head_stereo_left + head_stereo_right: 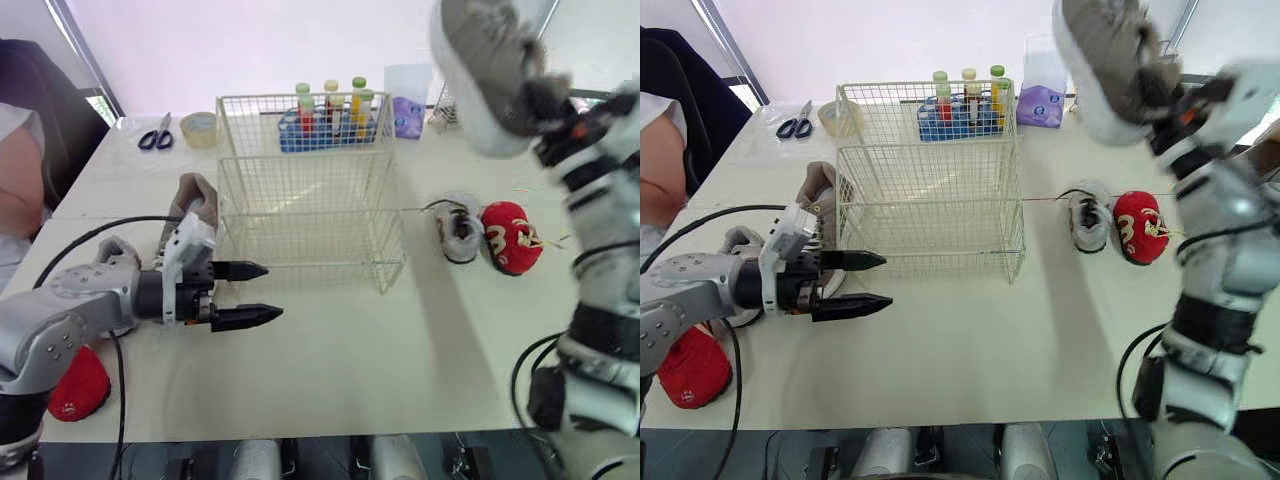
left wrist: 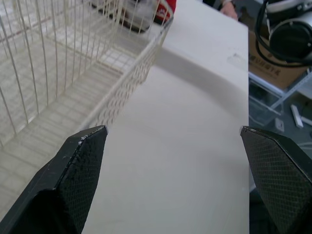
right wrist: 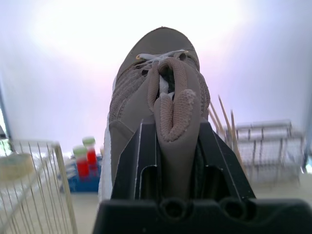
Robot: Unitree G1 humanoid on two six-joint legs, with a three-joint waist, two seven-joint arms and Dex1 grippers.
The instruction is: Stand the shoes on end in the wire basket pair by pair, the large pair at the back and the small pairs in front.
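Head view: the right gripper (image 1: 545,100), raised high to the right of the cream wire basket (image 1: 310,225), clamps a large grey-brown fabric sneaker (image 1: 485,70) by the heel. The left gripper (image 1: 270,292) hovers above the pale table (image 1: 380,360) near the basket's front left corner, holding nothing. A second grey-brown sneaker (image 1: 195,200) lies just beside the basket's left wall. A small grey shoe (image 1: 458,232) and a small red shoe (image 1: 512,238) lie together on its right.

Left wrist view: the black fingers (image 2: 78,165) stand wide apart over bare table.

Right wrist view: the fingers press on the sneaker's heel collar.
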